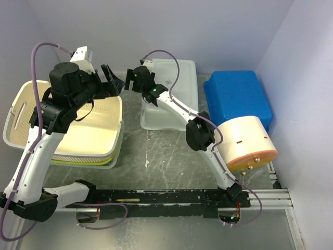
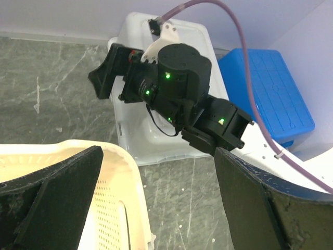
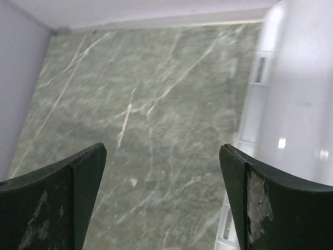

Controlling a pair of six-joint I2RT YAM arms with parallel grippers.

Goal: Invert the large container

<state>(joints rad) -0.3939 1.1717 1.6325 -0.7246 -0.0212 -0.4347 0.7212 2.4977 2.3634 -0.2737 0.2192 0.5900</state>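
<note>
We judge nothing done yet: the cream basket (image 1: pixel 91 130) sits open side up on the left of the surface (image 1: pixel 166 153), our left tool (image 1: pixel 111 79) spread wide at its far right corner, our right tool (image 1: pixel 127 78) wide and empty nearby.

top external: high at the near edge, looking down on the whole surface (image 1: pixel 166 156). left wrist: close over a corner of the large container (image 2: pixel 122 208), facing across at the right arm (image 2: pixel 182 78), white tub (image 2: pixel 135 135) and blue tub (image 2: pixel 270 88). right wrist: near, angled down at the surface toward the back wall (image 3: pixel 156 13), white tub edge on its right. white tub shows in all three
</note>
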